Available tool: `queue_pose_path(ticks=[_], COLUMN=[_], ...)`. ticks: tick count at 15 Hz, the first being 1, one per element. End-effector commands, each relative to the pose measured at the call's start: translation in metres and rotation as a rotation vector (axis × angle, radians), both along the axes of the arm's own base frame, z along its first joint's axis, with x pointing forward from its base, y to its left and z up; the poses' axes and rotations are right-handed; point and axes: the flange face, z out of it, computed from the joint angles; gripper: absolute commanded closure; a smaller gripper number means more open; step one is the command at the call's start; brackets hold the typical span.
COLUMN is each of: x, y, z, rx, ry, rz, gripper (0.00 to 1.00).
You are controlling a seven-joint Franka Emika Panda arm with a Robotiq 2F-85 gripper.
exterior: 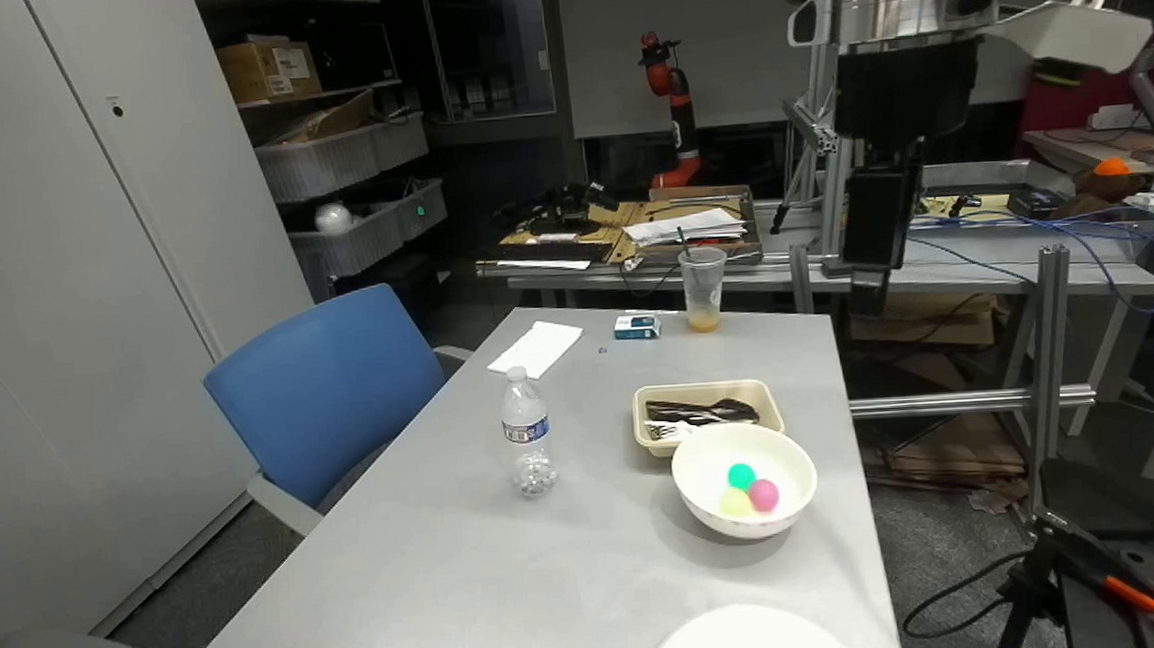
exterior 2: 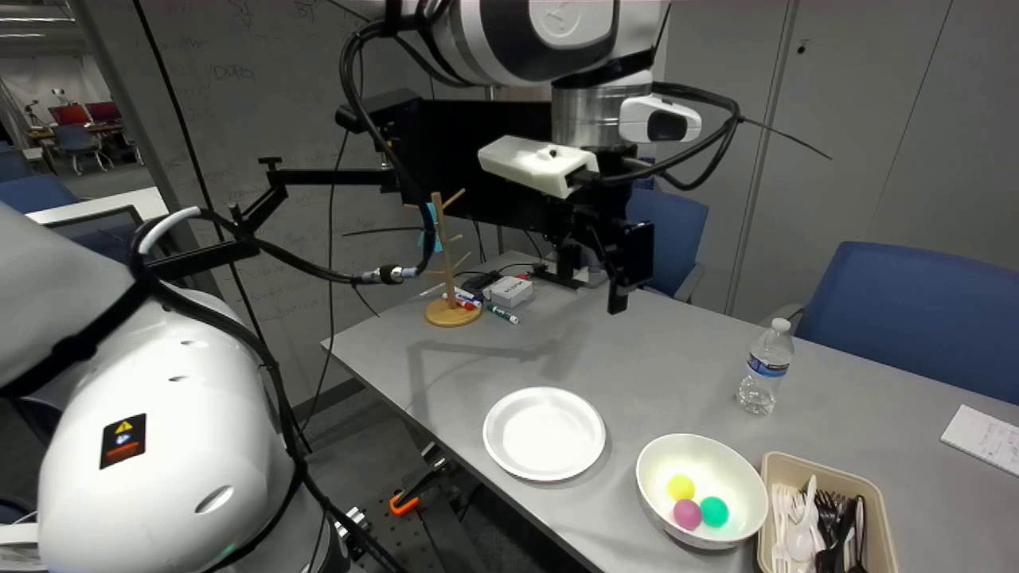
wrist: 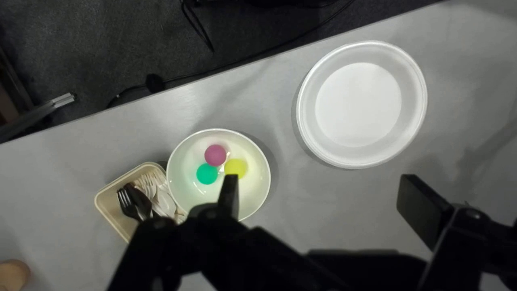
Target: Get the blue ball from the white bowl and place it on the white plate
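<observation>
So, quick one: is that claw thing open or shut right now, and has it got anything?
Gripper: open wide, holding nothing.

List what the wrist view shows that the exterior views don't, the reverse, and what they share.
Only the wrist view plainly shows the gripper standing open. Only the exterior views show the water bottle and the blue chairs. All share the white bowl holding the blue-green ball, pink ball and yellow ball, the cutlery tray, and the white plate, cut off in an exterior view.
</observation>
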Motion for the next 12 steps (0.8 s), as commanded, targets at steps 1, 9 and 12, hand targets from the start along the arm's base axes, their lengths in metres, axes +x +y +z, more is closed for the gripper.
queue_pose_path(ticks=[1,9,12], x=[0.027,0.068,0.061], y=[-0.021,-0.056,-0.053], z=[-0.017,-0.087,-0.094], rx=[0.009,-0.004,-0.001], ry=[-0.025,-0.046,-0.027], rz=[-0.031,-0.116,-0.114], gripper=[0.00,0.00,0.00])
